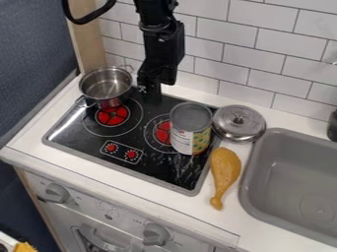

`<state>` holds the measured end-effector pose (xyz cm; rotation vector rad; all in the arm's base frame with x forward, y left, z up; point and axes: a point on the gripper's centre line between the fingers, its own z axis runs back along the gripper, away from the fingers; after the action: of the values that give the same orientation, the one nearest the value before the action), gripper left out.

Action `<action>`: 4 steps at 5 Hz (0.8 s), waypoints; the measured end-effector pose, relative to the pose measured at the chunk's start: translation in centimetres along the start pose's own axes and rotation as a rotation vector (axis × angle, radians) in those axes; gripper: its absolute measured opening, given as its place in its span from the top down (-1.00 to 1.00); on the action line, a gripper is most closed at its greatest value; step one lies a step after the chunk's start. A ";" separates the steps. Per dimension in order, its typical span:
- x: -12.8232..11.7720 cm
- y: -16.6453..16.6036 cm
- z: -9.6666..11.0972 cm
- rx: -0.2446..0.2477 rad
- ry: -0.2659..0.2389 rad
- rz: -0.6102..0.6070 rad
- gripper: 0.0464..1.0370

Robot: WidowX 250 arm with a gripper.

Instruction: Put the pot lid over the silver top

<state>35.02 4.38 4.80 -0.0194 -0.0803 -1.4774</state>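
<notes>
While the pot lid (pixel 225 129) lies knob-up at the 3 o'clock of the can (pixel 191 133), you have the gripper (pixel 151 97) near the can's 11 o'clock; jaw opening: cannot tell; holding nothing. Suggested step: centre on the knob, grasp, lift level above the can, shift toward 9 o'clock. Margins: sink (pixel 260 160) near at 4 o'clock, tiled wall (pixel 266 69) at 12.

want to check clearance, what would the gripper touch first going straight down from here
Probably the stove under the gripper; the pot looks just beside that line, though depth is unclear.
</notes>
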 end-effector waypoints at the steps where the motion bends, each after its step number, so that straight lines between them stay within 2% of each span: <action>1: -0.1 -0.4 -1.2 -0.040 -0.001 0.009 -0.93; 2: -0.2 -0.1 -0.9 -0.055 0.012 0.024 -0.93; 3: 1.6 0.1 -0.9 -0.048 0.005 -0.005 -0.93; 4: 3.3 1.0 -0.5 -0.007 0.007 -0.030 -0.93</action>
<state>36.37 1.14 4.60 -0.0189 -0.0705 -1.5078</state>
